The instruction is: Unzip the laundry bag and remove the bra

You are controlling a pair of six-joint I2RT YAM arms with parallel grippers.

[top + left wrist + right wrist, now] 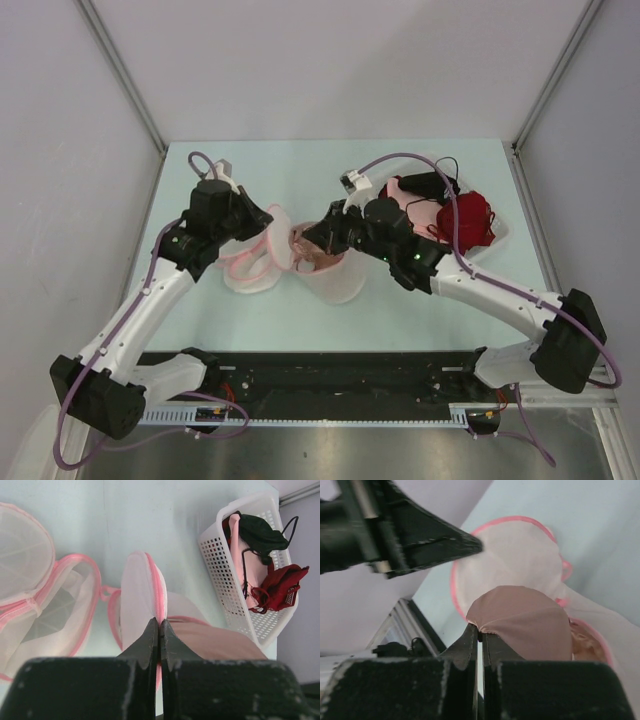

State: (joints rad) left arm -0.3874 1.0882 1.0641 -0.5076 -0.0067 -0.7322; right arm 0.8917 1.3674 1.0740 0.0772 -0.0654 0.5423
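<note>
My left hand (159, 626) is pinched together on the pink zipper trim (159, 592) of the laundry bag (140, 590), holding its round mesh flap upright straight ahead at 12 o'clock. My right hand (480, 631) is also clamped tight, on the edge of a mauve cup-shaped garment (525, 622) that bulges from the bag's mouth just past the fingertips. In the right wrist view the raised flap stands behind it at 12 o'clock, and my left hand shows at 10 o'clock. From overhead, the two hands meet over the bag near the middle of the desk (300, 170), almost touching.

In the left wrist view, a second mesh bag (30, 575) lies open at 10 o'clock. The black bra (260, 532) is not in either hand. It lies well apart, between 1 and 2 o'clock, in the far end of the white slotted basket (220, 560), its thin straps trailing over a pale pink garment (252, 565) and a dark red garment (280, 585).
</note>
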